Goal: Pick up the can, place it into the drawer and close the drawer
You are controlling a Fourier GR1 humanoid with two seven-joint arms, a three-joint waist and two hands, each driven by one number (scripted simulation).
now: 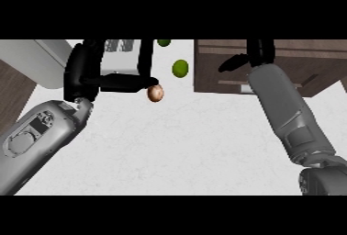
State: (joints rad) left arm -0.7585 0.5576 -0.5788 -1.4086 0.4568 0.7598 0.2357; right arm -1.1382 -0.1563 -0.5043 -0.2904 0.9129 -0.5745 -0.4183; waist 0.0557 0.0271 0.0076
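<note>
The brown wooden drawer (311,69) stands open at the top right. My right hand (261,51) reaches over it, its fingers straight and running out past the top edge, its thumb (232,62) spread to the left. It holds nothing that I can see. No can shows plainly; it may be hidden under the right hand or forearm. My left hand (85,69) rests open at the upper left, fingers up and thumb (129,83) pointing right.
A brownish round thing (155,93) lies by the left thumb's tip. Two green fruits (180,68) (163,42) lie between the hands. A pale object with a patterned patch (120,46) shows behind the left fingers. A grey-white body (37,57) fills the far left.
</note>
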